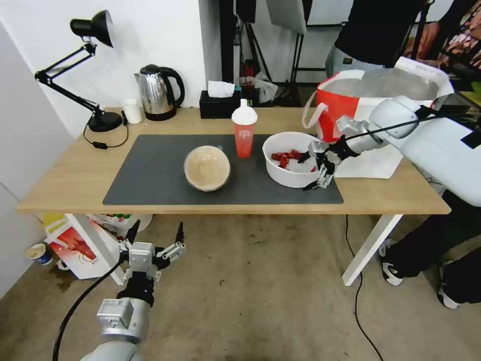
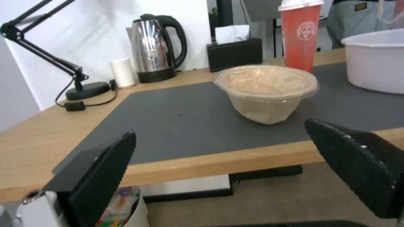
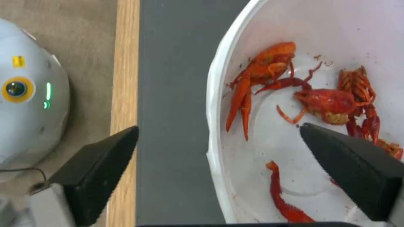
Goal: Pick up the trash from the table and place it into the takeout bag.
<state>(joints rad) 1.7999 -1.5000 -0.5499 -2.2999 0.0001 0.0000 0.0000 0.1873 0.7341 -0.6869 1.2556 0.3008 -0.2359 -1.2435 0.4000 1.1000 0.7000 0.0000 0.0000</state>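
Observation:
On the dark mat [image 1: 150,170] of the table [image 1: 75,175] stand the trash items: a wide white bowl [image 1: 290,159] with red shell scraps [image 3: 332,101], a red cup [image 1: 244,134] with a white lid, and a tan-filled domed bowl [image 1: 207,168]. The white-and-red takeout bag [image 1: 371,115] stands open at the table's right end. My right gripper [image 1: 306,173] is open astride the white bowl's [image 3: 320,37] rim on the front-edge side, one finger inside and one outside. My left gripper [image 1: 157,228] is held open in front of the table's front edge, facing the domed bowl [image 2: 266,91].
A steel kettle [image 1: 158,93], a black tissue box [image 1: 219,103], a small white cylinder [image 1: 132,111] and a black desk lamp [image 1: 97,118] line the back edge. A printed carton [image 1: 75,245] sits under the table's left end. A person's legs [image 1: 426,250] are beside the right table leg.

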